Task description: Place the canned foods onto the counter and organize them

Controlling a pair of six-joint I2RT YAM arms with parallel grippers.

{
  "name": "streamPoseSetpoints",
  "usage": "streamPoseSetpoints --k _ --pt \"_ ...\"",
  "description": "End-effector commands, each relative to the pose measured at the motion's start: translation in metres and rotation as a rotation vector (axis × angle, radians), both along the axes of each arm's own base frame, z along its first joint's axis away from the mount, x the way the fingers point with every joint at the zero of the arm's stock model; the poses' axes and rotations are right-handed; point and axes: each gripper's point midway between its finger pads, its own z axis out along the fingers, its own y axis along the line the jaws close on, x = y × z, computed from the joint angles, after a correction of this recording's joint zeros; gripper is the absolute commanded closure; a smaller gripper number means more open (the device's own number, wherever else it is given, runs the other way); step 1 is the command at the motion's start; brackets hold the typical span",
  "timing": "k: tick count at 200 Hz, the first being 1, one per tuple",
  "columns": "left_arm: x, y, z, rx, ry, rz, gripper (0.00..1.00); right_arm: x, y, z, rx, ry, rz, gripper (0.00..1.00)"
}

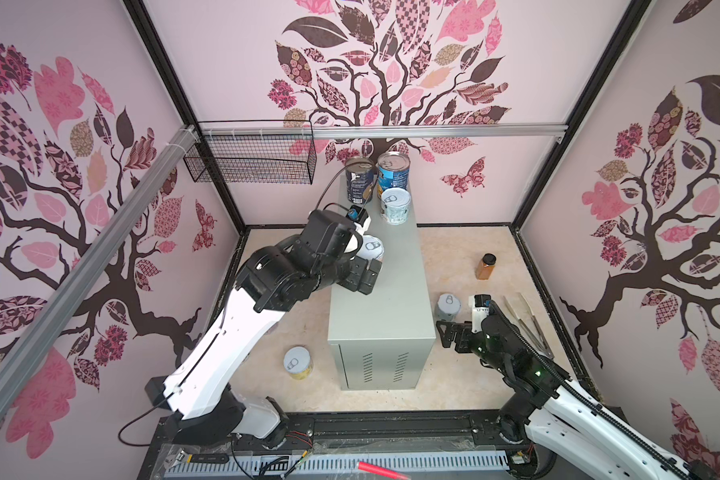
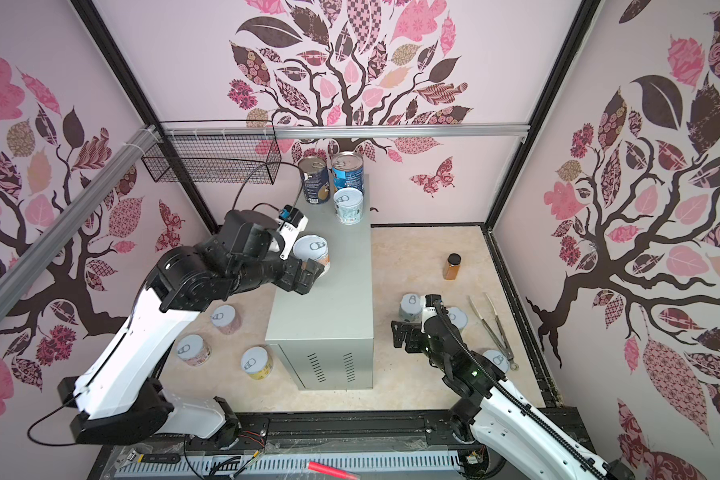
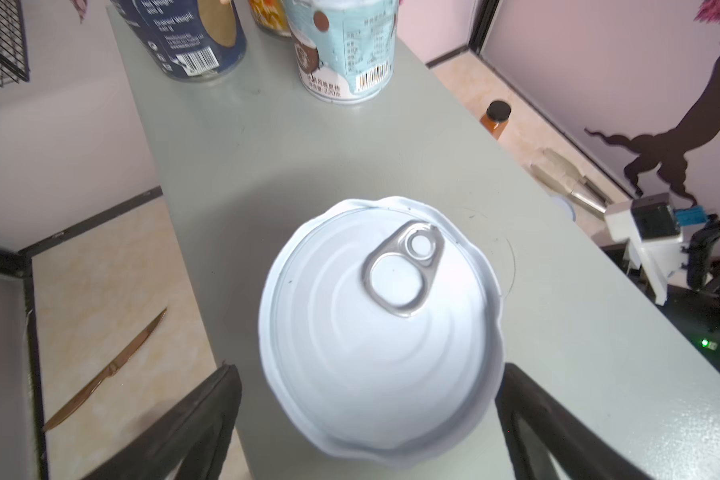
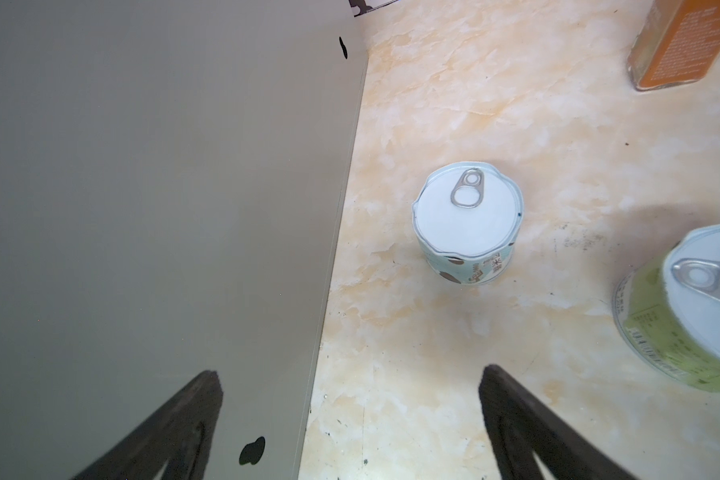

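Your left gripper [image 3: 368,368] has its jaws spread with a can [image 3: 379,332] standing between them on the counter [image 3: 267,166]. There's a sliver of grey showing between one finger [image 3: 208,407] and the can, so it's not clamped. Further ahead of it a blue-label can [image 3: 346,54] and two tall cans [image 1: 359,178] stand upright at the counter's far end.

The short ones have white pull-tab lids with slightly crinkled rims, and the counter is smooth grey metal. A top view shows three floor cans [image 2: 225,319] under that arm. Where the arm covers them, only the yellow-label can [image 1: 298,362] shows. The bronze knife [image 3: 109,370] on the floor shows up in the left wrist view only.

Your right gripper [image 4: 352,370] is wide open and empty, with the counter's flat side close by one finger. Straight ahead of it stands a dotted can [image 4: 468,220], a green-label can [image 4: 682,324] sits off to the side, and the orange jar [image 4: 682,41] is beyond. The metal tongs [image 1: 528,324] show in the top views and the left wrist view.
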Motion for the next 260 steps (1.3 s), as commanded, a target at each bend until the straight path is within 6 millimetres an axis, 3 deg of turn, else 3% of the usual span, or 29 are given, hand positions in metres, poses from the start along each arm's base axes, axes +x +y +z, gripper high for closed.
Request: streamPoseSetpoints --k 1,63,102,133,181,233,260 --pt "0.009 -0.009 0.008 -0.095 -0.106 0.001 0.02 0.000 -0.001 0.004 0.002 -0.007 -0.001 0.00" --pt "0.002 -0.021 0.002 -0.189 -0.188 -0.090 0.02 -0.001 0.000 0.004 0.006 -0.004 0.008 0.00" --pt "0.013 -0.029 0.003 -0.198 -0.200 -0.072 0.05 -0.001 0.000 0.007 0.010 -0.008 0.005 0.00" --pt "0.021 -0.033 -0.002 -0.189 -0.206 -0.062 0.11 -0.001 0.000 0.010 0.013 -0.013 0.005 0.00" --pt "0.029 -0.030 -0.004 -0.149 -0.228 -0.041 0.33 -0.002 0.002 0.007 0.018 -0.011 0.014 0.00" --pt "0.062 -0.003 0.008 -0.201 -0.240 0.043 0.36 0.000 0.006 0.011 0.036 -0.019 0.022 0.00" --pt "0.083 -0.003 0.014 -0.178 -0.260 0.062 0.36 0.003 0.007 0.013 0.038 -0.024 0.021 0.00"
